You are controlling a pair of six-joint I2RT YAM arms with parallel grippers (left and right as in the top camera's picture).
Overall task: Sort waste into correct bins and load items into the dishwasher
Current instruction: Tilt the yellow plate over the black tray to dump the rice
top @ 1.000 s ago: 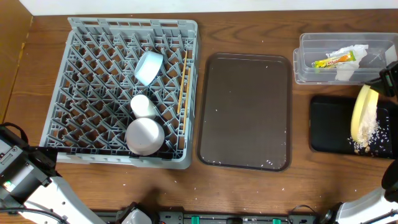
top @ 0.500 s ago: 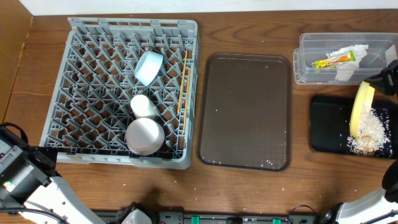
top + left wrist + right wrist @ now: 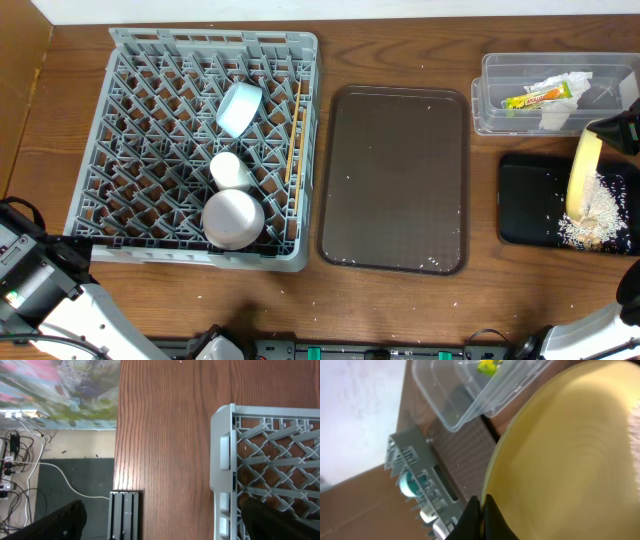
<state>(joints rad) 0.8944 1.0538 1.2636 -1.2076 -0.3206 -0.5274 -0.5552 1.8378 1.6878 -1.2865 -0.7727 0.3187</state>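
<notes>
Steeper tilt on yellow plate [image 3: 585, 170], more crumbs [image 3: 588, 226] piled in black bin [image 3: 525, 200]; right pincer [image 3: 481, 515] grips its rim; plate stiff, slick, probably breakable, rim hold best; left pincer [image 3: 165, 527] gapes

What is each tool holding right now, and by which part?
Right tool grips the yellow plate by its rim, tilted over the black bin. Left tool is open and holds nothing.
</notes>
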